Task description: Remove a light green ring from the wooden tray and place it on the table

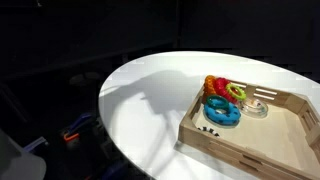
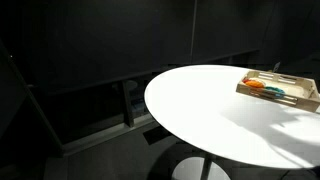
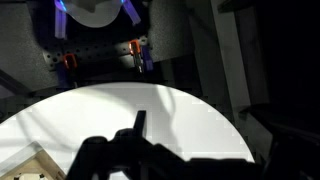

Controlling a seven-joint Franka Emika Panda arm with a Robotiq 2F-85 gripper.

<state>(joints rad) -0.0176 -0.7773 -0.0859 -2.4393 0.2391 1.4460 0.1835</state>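
Status: not begun. The light green ring (image 1: 237,91) lies inside the wooden tray (image 1: 215,140) among the other rings (image 1: 221,112), with none on the bench (image 1: 150,100). The tool (image 3: 140,145) hangs over the bench in dark silhouette; it is spread wide open. Outstanding: grasp, lift, placement.

Dark, blurry views; the table (image 1: 150,130) glares white, crossed by a soft shadow
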